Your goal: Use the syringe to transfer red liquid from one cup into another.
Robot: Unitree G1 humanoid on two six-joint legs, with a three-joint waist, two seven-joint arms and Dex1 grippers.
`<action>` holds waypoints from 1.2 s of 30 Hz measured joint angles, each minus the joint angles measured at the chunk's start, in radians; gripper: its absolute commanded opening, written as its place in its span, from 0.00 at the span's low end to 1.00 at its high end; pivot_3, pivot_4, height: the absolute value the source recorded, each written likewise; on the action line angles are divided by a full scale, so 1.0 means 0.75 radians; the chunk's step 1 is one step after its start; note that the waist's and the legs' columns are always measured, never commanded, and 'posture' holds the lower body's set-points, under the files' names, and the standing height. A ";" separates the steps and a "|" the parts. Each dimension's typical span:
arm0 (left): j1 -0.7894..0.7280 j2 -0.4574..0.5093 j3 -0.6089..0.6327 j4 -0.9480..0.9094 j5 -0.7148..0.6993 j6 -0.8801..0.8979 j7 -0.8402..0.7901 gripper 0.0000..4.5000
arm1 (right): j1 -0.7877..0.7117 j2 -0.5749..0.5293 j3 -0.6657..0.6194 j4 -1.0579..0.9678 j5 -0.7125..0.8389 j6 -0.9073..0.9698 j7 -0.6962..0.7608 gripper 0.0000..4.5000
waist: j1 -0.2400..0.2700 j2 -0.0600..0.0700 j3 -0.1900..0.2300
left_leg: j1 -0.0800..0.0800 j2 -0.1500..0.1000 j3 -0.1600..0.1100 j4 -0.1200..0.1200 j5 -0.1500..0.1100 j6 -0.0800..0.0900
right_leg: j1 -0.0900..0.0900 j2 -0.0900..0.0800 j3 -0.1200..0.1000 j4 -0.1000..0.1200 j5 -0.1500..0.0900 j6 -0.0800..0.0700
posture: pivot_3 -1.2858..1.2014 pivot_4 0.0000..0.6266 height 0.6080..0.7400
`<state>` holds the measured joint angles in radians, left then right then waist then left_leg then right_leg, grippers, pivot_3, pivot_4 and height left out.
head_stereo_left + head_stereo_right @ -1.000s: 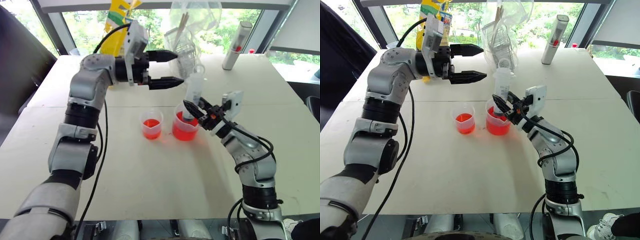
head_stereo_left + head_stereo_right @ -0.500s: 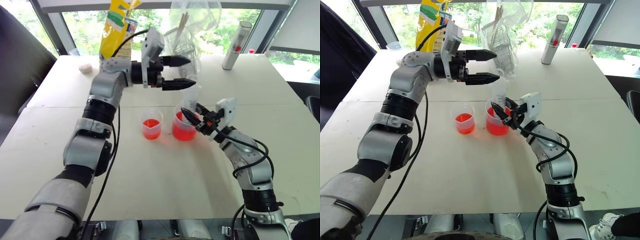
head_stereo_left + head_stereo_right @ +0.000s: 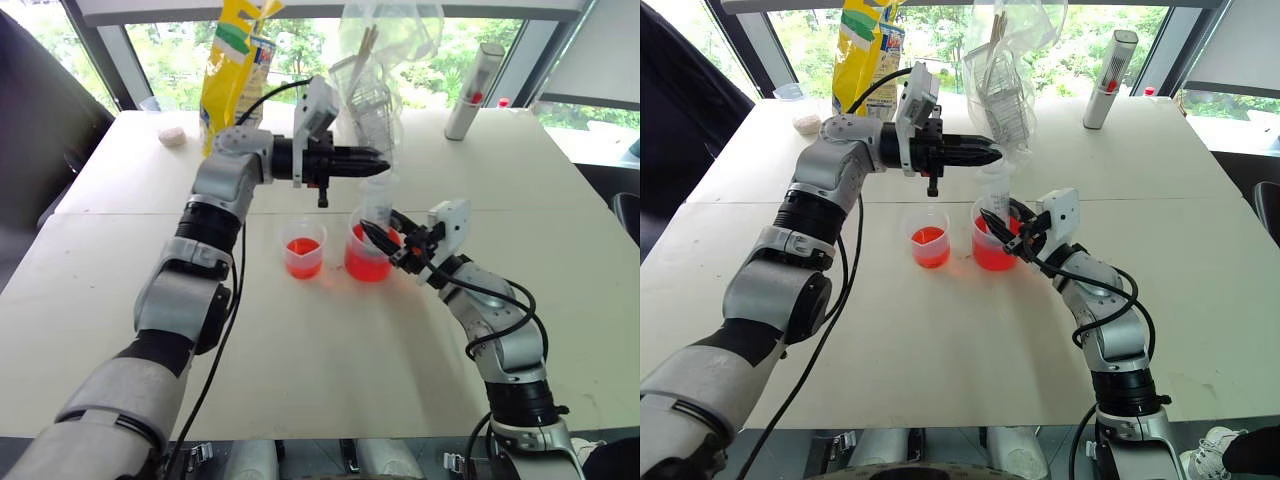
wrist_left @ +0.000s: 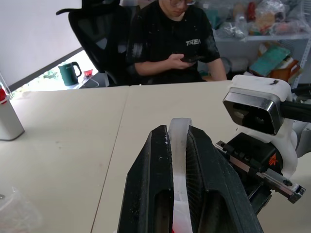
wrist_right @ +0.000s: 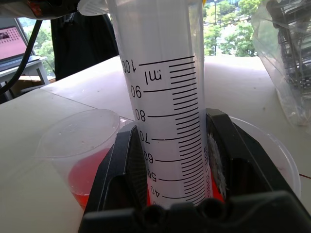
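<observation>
Since before, left pincer (image 3: pixel 380 160) has clamped the plunger (image 4: pixel 179 160); right pincer (image 5: pixel 177 160) pinches the "ml"-marked syringe (image 5: pixel 165 97).

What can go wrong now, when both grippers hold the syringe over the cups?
The syringe stands in the fuller cup, so a sideways pull by the left gripper could tip it and spill red liquid. The right gripper might let the barrel slip. The smaller cup stands close and could be knocked.

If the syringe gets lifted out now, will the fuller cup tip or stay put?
Probably stays: the fuller cup holds deep red liquid, weighting it. The syringe stands inside it, so a sideways drag might tip it. The smaller cup looks lighter.
</observation>
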<state>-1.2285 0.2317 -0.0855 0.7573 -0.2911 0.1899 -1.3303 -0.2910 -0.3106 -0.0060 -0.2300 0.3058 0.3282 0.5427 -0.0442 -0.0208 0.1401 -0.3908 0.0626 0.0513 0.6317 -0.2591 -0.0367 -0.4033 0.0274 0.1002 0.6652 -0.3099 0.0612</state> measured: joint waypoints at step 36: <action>-0.181 -0.007 0.002 0.298 0.028 -0.150 0.003 0.02 | 0.002 -0.033 -0.009 -0.007 0.043 0.067 -0.001 0.30 | 0.000 0.000 0.000 | 0.000 -0.001 0.000 0.000 0.000 0.000 | 0.000 0.000 -0.001 0.000 0.000 0.000 | 0.52 0.24 0.99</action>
<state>-1.3641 0.2267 -0.0838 0.9809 -0.2702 0.0772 -1.3278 -0.2897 -0.3354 -0.0129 -0.2351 0.3378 0.3783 0.5421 -0.0443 -0.0208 0.1401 -0.3909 0.0621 0.0515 0.6317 -0.2591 -0.0367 -0.4032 0.0274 0.0996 0.6652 -0.3099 0.0613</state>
